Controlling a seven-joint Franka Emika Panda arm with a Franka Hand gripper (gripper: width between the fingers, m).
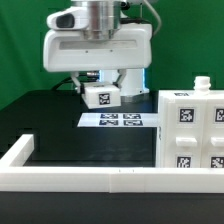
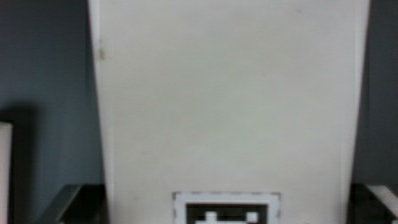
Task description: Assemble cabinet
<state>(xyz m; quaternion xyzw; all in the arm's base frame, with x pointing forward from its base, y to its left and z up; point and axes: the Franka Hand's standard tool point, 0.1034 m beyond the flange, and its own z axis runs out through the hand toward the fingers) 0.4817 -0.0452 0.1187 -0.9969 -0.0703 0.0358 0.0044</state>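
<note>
The cabinet [image 1: 190,135], a large white box with several black-and-white tags, stands on the dark table at the exterior view's right. My gripper [image 1: 100,90] hangs above the table's back, left of the cabinet and apart from it. It is shut on a smaller white tagged part [image 1: 100,97], held clear of the table. In the wrist view this part [image 2: 222,100] fills the middle as a long white panel, its tag [image 2: 228,212] near my gripper [image 2: 228,205]. The dark fingers [image 2: 79,203] sit against its two sides.
The marker board [image 1: 122,120] lies flat on the table just below and right of the held part. A long low white border rail [image 1: 80,178] runs along the front and up the exterior view's left side. A green backdrop stands behind.
</note>
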